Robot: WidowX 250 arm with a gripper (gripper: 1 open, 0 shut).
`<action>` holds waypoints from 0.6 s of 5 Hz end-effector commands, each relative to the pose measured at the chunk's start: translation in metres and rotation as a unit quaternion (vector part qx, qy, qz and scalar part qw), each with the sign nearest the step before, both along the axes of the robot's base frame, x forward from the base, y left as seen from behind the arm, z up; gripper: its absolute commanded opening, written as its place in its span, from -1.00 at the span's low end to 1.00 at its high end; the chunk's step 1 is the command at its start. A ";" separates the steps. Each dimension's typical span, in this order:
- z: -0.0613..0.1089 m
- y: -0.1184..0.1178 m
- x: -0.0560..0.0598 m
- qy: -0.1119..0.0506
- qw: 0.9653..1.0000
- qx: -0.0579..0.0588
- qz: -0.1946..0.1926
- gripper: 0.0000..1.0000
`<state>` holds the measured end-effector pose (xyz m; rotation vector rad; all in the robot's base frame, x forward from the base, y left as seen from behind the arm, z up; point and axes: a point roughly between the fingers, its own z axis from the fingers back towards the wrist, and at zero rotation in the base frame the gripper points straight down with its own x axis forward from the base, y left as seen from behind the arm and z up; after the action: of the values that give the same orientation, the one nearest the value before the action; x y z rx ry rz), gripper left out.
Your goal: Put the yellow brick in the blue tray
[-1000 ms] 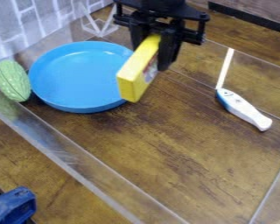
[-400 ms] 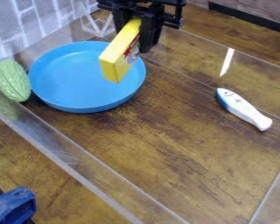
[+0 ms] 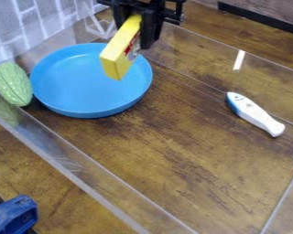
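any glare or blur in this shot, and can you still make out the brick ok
Camera view: a bright white streak of glare sits on the wooden table right of the blue tray; the picture is low-resolution and soft overall; the yellow brick reads clearly, tilted in the dark claw, whose outline stands out against the brighter background.

Lab test cell: clear barrier [image 3: 76, 169] on wooden tabletop [image 3: 198, 155].

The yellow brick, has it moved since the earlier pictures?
Yes. The yellow brick, held in the hand, moved left, from the blue tray's right edge to over it.
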<state>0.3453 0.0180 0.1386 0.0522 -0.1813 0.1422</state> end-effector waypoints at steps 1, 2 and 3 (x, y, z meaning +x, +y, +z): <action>0.009 0.009 0.001 -0.019 1.000 0.003 0.012 -1.00; 0.006 0.014 0.003 -0.019 1.000 0.005 0.017 -1.00; 0.003 0.021 0.004 -0.019 1.000 0.007 0.021 -1.00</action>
<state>0.3475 0.0316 0.1274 0.0641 -0.1729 0.1659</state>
